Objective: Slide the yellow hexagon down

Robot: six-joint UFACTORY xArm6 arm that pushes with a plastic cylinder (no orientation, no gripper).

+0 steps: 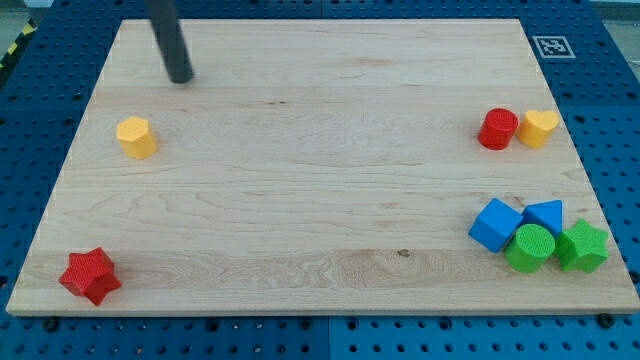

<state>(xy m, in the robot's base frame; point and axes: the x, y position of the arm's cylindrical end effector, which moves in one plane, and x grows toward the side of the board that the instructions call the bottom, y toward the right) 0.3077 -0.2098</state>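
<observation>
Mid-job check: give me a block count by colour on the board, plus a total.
Yellow: 2, the yellow hexagon and the yellow heart
Red: 2, the red star and the red cylinder
Blue: 2, the blue cube and the blue block
Green: 2, the green cylinder and the green star
Total: 8

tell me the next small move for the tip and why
Probably shift my tip slightly toward the view's left so it lines up directly above the yellow hexagon. It sits above and a bit right of the block, not touching; pushing from here would likely nudge it sideways rather than straight toward the view's bottom.
</observation>
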